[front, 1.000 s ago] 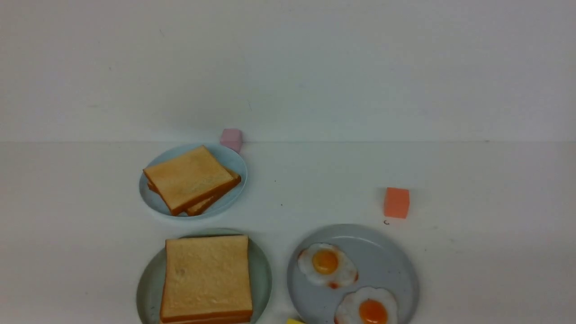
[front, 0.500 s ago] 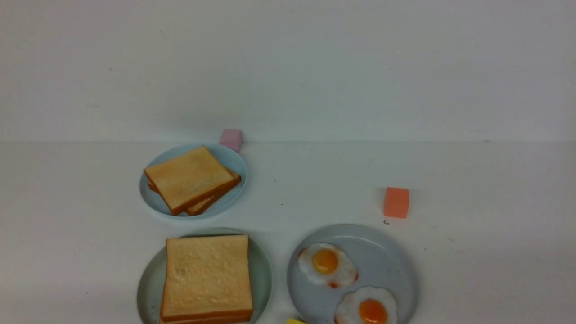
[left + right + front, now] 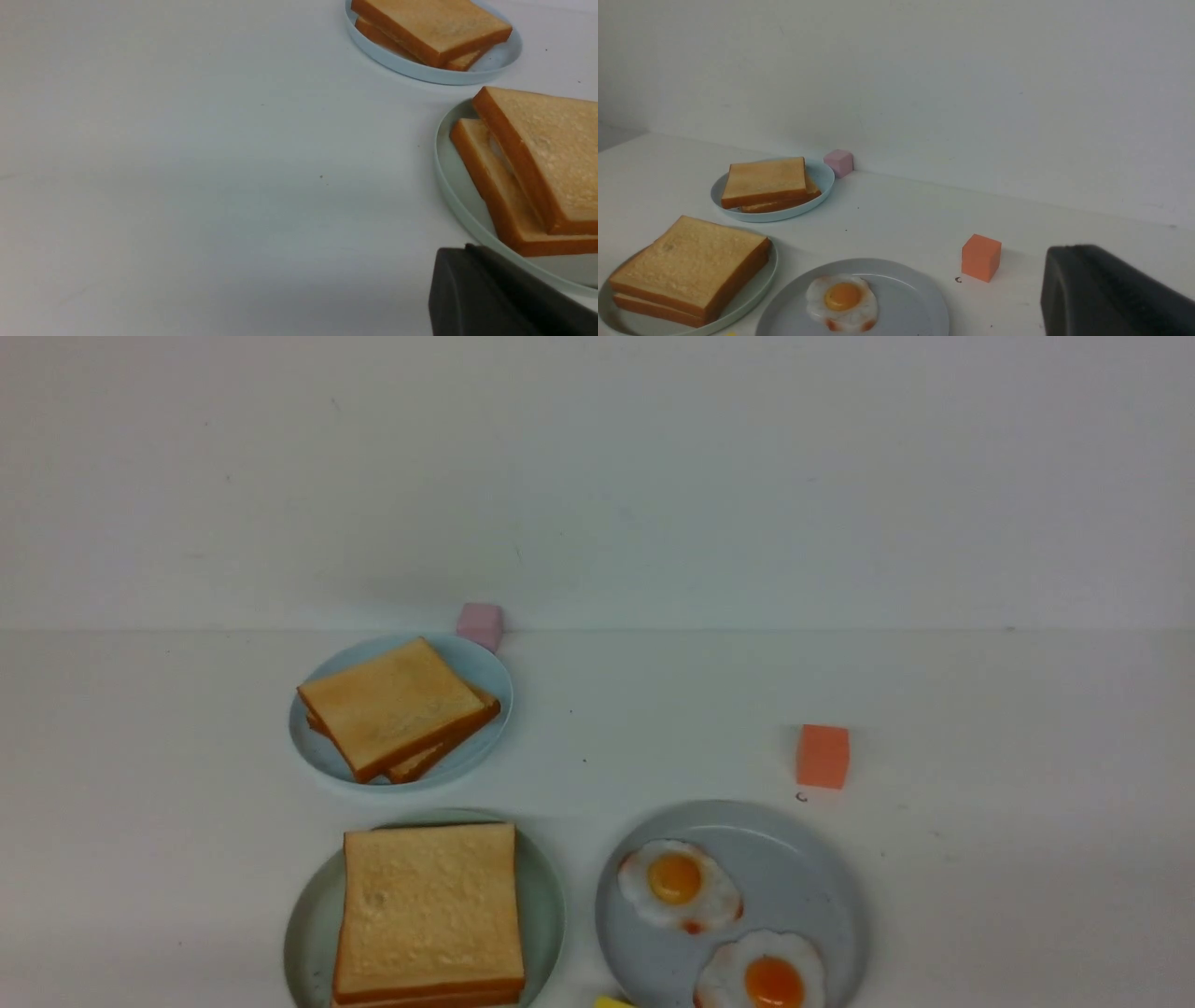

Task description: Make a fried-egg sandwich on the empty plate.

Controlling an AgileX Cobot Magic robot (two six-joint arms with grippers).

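sandwich stacked, both arms clear of the table

nothing on the table had shifted from the earlier front views. the sandwich sat on the mint-green plate [image 3: 546, 905] at the near left of the front view, two toast slices stacked with the upper one slightly askew over the lower. a pale sliver showed in the gap between them in the left wrist view, probably the egg, though it was too small to be sure. the grey plate [image 3: 803, 877] beside it held two fried eggs [image 3: 680, 885], and the light-blue plate [image 3: 490, 681] farther back carried two spare slices. a pink cube [image 3: 481, 623] sat by the wall, an orange cube [image 3: 822, 757] to the right, and a yellow scrap [image 3: 611, 1002] at the near edge.

neither arm appeared in the front view. the left gripper [image 3: 495, 294] showed only as a dark body just beside the mint-green plate's rim, and the right gripper [image 3: 1111, 289] as a dark body near the orange cube; both sets of jaws were pressed together and held nothing.

the task looked finished or nearly so. the main risk was the left gripper's closeness to the rim: a careless sweep could nudge the plate or clip the overhanging top slice and slide it off the stack.
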